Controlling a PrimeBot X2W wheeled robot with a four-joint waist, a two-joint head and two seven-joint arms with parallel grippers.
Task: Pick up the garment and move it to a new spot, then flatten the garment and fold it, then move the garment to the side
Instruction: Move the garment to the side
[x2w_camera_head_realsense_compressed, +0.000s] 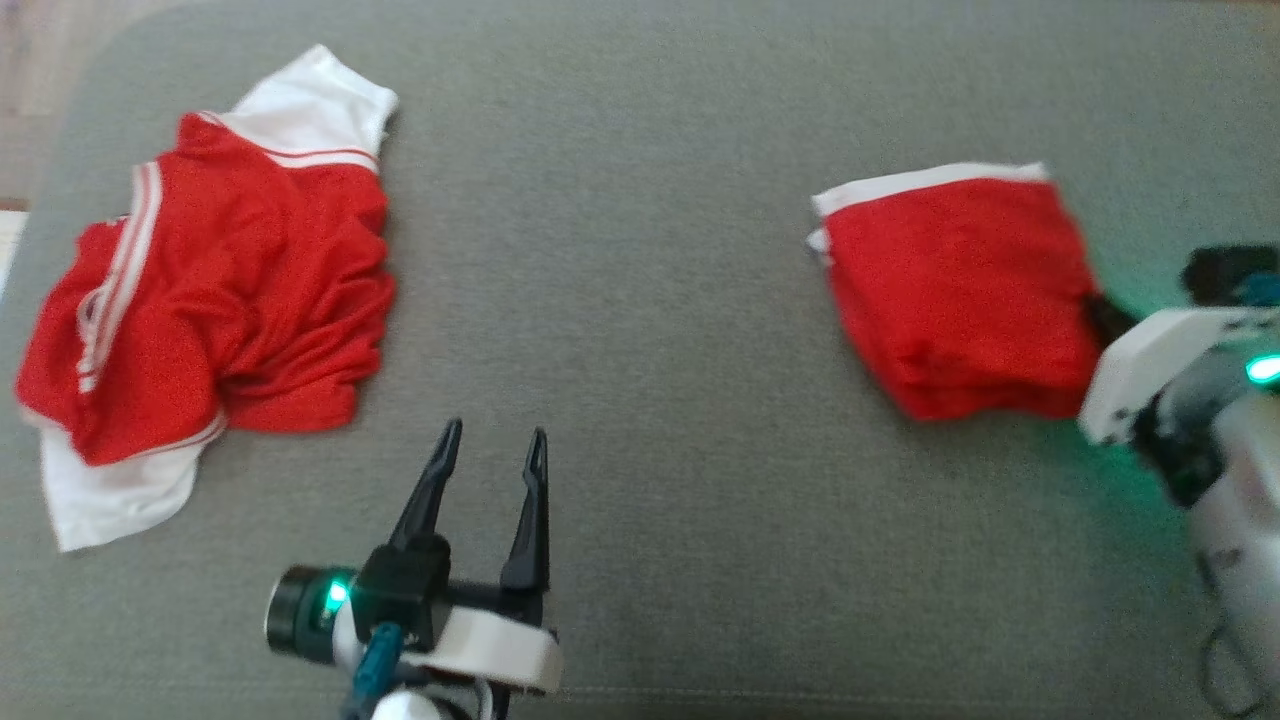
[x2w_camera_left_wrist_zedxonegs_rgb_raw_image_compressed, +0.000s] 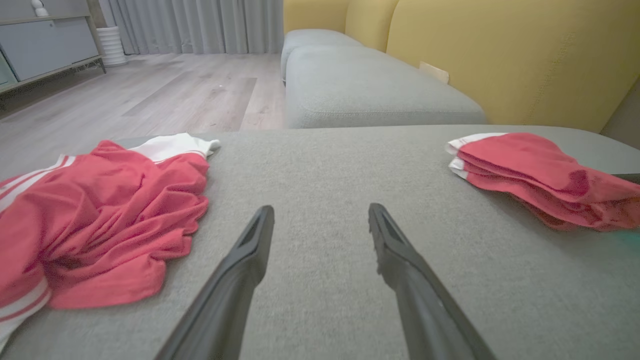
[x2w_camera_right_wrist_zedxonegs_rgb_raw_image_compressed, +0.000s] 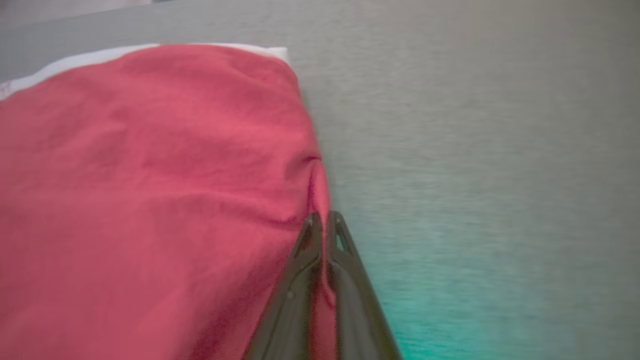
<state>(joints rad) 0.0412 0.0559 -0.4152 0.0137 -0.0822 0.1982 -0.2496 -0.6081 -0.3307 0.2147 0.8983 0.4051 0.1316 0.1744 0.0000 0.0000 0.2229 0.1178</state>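
Pinches right edge of folded garment (x2w_camera_head_realsense_compressed: 960, 290) with right gripper (x2w_camera_right_wrist_zedxonegs_rgb_raw_image_compressed: 322, 219), jaws shut tight on cloth. Located at right of grey cushion (x2w_camera_head_realsense_compressed: 640, 200), bulk extending leftward from those jaws. Keep left gripper (x2w_camera_head_realsense_compressed: 497, 432) out: spread wide, empty, farther off.
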